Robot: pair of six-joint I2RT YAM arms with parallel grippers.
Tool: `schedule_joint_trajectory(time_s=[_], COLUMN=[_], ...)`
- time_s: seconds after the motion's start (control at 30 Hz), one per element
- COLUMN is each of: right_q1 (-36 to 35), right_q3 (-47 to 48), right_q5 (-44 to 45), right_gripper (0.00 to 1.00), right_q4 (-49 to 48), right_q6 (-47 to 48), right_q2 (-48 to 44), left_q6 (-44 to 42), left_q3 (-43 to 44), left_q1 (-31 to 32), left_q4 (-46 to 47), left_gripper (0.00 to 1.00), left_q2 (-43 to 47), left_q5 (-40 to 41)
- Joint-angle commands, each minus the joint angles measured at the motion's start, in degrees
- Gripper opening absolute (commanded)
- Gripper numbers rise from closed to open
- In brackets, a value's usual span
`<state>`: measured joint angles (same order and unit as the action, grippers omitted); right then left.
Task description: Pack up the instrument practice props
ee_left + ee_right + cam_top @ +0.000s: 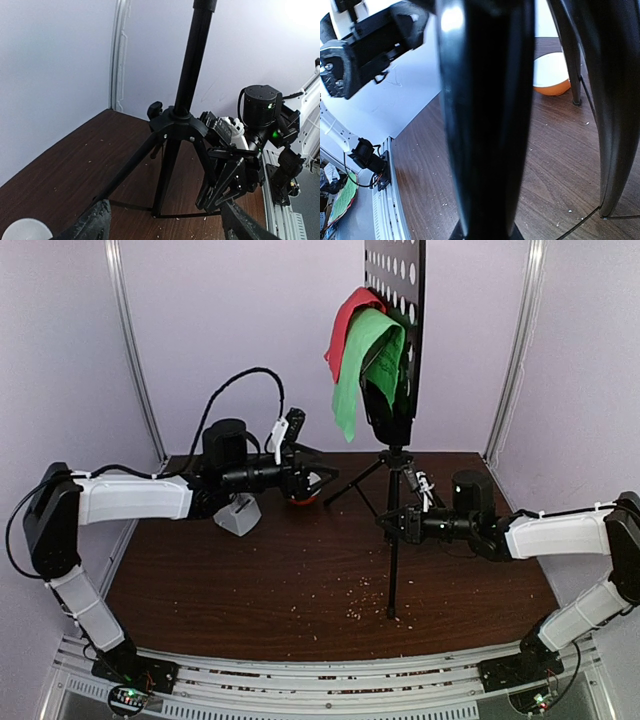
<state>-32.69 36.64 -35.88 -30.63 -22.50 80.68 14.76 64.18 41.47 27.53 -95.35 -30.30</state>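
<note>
left fingers (95, 222): spread wide with nothing between them, held above the far middle of the surface and aimed at the tripod hub of the music stand (176, 120).
right fingers (222, 182): drawn close together low on the stand, just under the hub. They seem to pinch the centre pole or one leg, but the close view is too crowded with black to say which.
music stand: upright on the surface, right of centre, with its legs splayed and thin braces between them. The pole rises to the perforated desk (395, 290) at the top of the overhead view.
red and green pages (362, 350): high up, draped over the left edge of the desk. The green sheet hangs in front and lower, and the red one shows behind and above it.
metronome (238, 516): white, standing on the surface at far left of centre, under the left forearm and well apart from the stand.
bowl (550, 75): white above and orange below, on the surface just right of the metronome and below the left fingers, near one of the stand's far legs.
surface (250, 580): dark brown wood, with pale crumbs (365, 585) scattered near the stand's near foot.
</note>
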Motion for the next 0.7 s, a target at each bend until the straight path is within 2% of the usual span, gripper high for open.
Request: schedule_joint_trajectory(time_s=[0.0, 0.17, 0.3, 0.47, 0.57, 0.67], right_q1=[-0.9, -0.5, -0.2, 0.4, 0.7, 0.8], right_q3=[-1.4, -4.3, -6.2, -7.7, -8.0, -8.3], right_q5=[-8.7, -8.9, -9.5, -10.0, -10.7, -10.9], right_gripper=[0.00, 0.00, 0.00, 0.00, 0.00, 0.00], right_q4=[0.9, -1.3, -2.1, -1.9, -2.0, -2.3], right_q6=[-2.3, -3.7, -4.3, -4.2, -4.4, -4.4], right_q2=[-1.5, -3.5, -4.7, -6.1, -6.3, -6.3], left_q6=[-5.4, -8.7, -11.8, -14.9, -16.9, -17.6], left_q3=[7.8, 12.8, 18.6, 24.8, 30.7, 32.9], left_q1=[0.2, 0.2, 0.2, 0.1, 0.1, 0.1], left_q4=[3.2, 6.6, 3.1, -0.1, -4.8, -5.7], left_gripper=[0.79, 0.79, 0.79, 0.88, 0.88, 0.85], left_q2=[-8.7, -16.4, -21.6, -26.7, -30.5, -32.4], left_q5=[-11.0, -16.2, -18.5, -21.5, -22.7, -24.4])
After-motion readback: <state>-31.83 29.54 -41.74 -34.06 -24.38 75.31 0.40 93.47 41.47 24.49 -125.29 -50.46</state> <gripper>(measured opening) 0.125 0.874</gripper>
